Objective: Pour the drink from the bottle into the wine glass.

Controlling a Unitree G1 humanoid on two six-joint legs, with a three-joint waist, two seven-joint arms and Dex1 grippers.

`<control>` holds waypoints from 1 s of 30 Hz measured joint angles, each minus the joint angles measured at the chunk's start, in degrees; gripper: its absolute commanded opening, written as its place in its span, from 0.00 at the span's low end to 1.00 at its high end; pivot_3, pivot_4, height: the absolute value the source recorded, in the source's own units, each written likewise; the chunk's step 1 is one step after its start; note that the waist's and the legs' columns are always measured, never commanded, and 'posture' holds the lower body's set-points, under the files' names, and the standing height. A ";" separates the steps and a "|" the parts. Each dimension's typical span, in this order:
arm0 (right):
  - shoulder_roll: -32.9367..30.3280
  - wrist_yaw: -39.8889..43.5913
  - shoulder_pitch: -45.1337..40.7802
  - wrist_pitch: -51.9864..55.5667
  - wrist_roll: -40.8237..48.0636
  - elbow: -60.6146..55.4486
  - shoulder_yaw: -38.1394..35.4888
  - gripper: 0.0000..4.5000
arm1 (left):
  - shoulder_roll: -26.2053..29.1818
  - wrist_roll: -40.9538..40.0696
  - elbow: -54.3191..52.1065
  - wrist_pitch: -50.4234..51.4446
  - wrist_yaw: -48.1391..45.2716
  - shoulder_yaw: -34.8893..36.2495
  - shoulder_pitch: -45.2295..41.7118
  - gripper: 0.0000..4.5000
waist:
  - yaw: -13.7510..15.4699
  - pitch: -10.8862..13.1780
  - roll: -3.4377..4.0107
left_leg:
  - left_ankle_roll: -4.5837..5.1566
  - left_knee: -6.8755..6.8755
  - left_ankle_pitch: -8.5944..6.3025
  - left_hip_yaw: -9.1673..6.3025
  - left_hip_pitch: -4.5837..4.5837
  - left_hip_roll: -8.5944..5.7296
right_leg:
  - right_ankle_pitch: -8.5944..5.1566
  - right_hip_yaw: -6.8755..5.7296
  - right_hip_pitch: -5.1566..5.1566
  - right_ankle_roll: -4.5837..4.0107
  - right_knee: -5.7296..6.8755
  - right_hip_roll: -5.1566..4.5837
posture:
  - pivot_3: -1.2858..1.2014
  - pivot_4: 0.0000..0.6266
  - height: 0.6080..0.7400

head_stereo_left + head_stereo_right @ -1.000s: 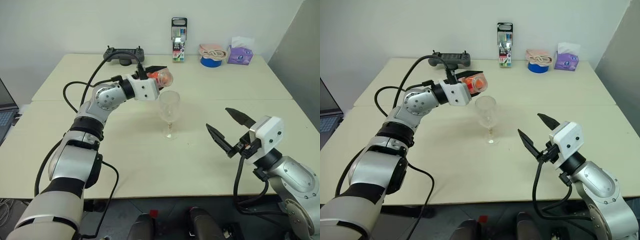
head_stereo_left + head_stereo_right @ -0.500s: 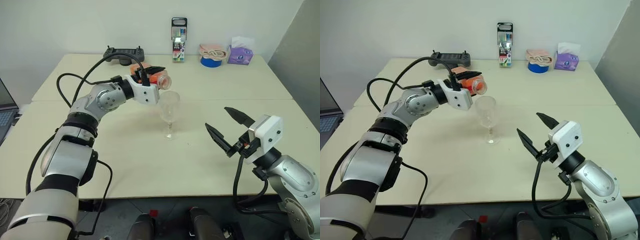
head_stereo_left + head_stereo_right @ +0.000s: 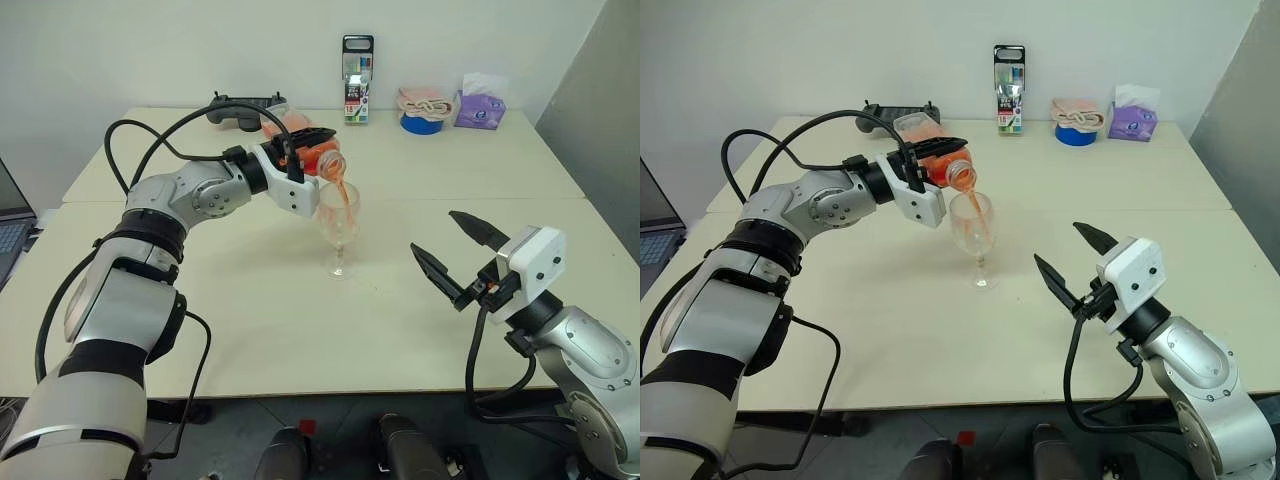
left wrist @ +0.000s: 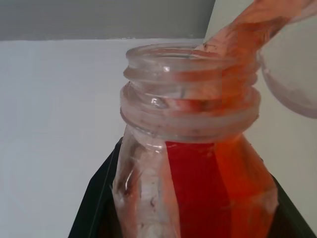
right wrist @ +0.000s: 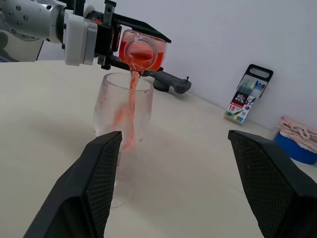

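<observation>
On the pale worktop (image 3: 240,330) I saw the wine glass (image 3: 339,225) upright at frame centre. My left end effector (image 3: 300,150) clamped the bottle (image 3: 305,150), its long axis tilted, mouth down-right over the rim. The drink (image 5: 132,94) streamed into the bowl. My right end effector (image 3: 460,255) gaped wide, lower right.

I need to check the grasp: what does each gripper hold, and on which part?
The left gripper holds the bottle by its body, below the neck, tilted over the wine glass. The right gripper is open and holds nothing.
</observation>
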 measured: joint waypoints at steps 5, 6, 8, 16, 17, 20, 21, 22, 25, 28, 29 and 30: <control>0.00 -0.01 -0.65 0.25 -0.01 0.07 0.02 0.82 | 0.23 0.69 1.31 0.20 1.20 -0.61 -0.72 0.39 | 0.01 0.00 0.00 | 0.00 0.01 0.00 0.02 0.01 0.00 | 0.00 0.01 0.00 0.00 0.02 0.00 | 0.52 0.24 1.00; 0.00 -0.01 -0.78 0.25 -0.01 0.13 0.02 0.82 | 0.28 0.72 1.45 0.24 1.30 -0.74 -0.72 0.39 | 0.00 0.00 0.00 | 0.00 0.01 0.00 0.01 0.01 0.00 | 0.00 0.01 0.00 0.00 0.02 0.00 | 0.52 0.24 1.00; 0.00 -0.01 -1.17 0.26 -0.02 0.46 0.03 0.82 | 0.42 0.94 1.61 0.17 1.51 -1.28 -0.72 0.39 | 0.01 0.00 0.00 | 0.00 0.01 0.00 0.01 0.00 0.00 | 0.00 0.01 0.00 0.00 0.02 0.00 | 0.52 0.24 1.00; -0.04 0.13 -1.22 0.26 0.03 0.48 0.08 0.82 | 0.50 0.99 1.86 -0.05 2.46 -1.58 -0.72 0.39 | 0.03 0.00 0.00 | 0.00 0.03 0.00 0.01 0.01 0.00 | 0.00 0.02 0.00 0.00 0.04 0.00 | 0.52 0.24 1.00; -0.06 0.16 -1.22 0.26 0.05 0.48 0.09 0.82 | 0.51 0.99 1.86 -0.07 2.50 -1.60 -0.72 0.39 | 0.03 0.00 0.00 | 0.00 0.03 0.00 0.01 0.01 0.00 | 0.00 0.01 0.00 0.00 0.04 0.00 | 0.52 0.24 1.00; -0.09 0.22 -1.22 0.28 0.06 0.48 0.14 0.82 | 0.53 1.04 1.86 -0.07 2.85 -1.71 -0.73 0.39 | 0.03 0.00 0.00 | 0.00 0.03 0.00 0.02 0.01 -0.01 | 0.00 0.01 0.00 0.00 0.04 0.00 | 0.52 0.24 1.00; -0.09 0.26 -1.27 0.28 0.06 0.49 0.16 0.82 | 0.56 1.10 1.86 -0.03 3.07 -1.74 -0.73 0.39 | 0.03 0.00 0.00 | 0.00 0.03 0.00 0.02 0.01 0.00 | 0.00 0.01 0.00 0.00 0.04 0.00 | 0.52 0.24 1.00; -0.09 0.31 -1.41 0.28 0.06 0.52 0.19 0.82 | 0.56 1.13 1.86 0.02 3.21 -1.75 -0.73 0.39 | 0.03 0.00 0.00 | 0.00 0.03 0.00 0.02 0.01 -0.01 | 0.00 0.02 0.00 0.00 0.04 0.00 | 0.52 0.24 1.00; -0.09 0.54 -1.71 0.28 0.06 0.87 0.44 0.82 | 0.58 1.17 1.86 0.16 3.41 -1.77 -0.75 0.39 | 0.02 0.00 0.00 | 0.00 0.03 0.00 0.01 0.01 -0.01 | 0.00 0.01 0.00 0.00 0.05 0.00 | 0.52 0.24 1.00; -0.09 0.87 -1.89 0.28 0.04 1.58 1.25 0.82 | 0.65 1.33 1.86 0.22 3.61 -2.18 -0.93 0.39 | 0.02 0.00 0.00 | 0.00 0.04 0.00 0.02 0.01 -0.01 | 0.00 0.01 0.00 0.00 0.05 0.00 | 0.52 0.24 1.00; -0.09 0.98 -1.99 0.28 0.04 1.70 1.31 0.82 | 0.66 1.48 1.86 0.22 3.63 -2.26 -1.02 0.39 | 0.03 0.00 0.00 | 0.00 0.04 0.00 0.02 0.01 -0.01 | 0.00 0.02 0.00 0.00 0.05 0.00 | 0.52 0.24 1.00; -0.09 1.02 -2.08 0.28 0.03 1.74 1.31 0.82 | 0.67 1.77 1.86 0.21 3.66 -2.29 -1.11 0.39 | 0.03 0.00 0.00 | 0.00 0.04 0.00 0.01 0.01 -0.01 | 0.00 0.01 0.00 0.00 0.05 0.00 | 0.52 0.24 1.00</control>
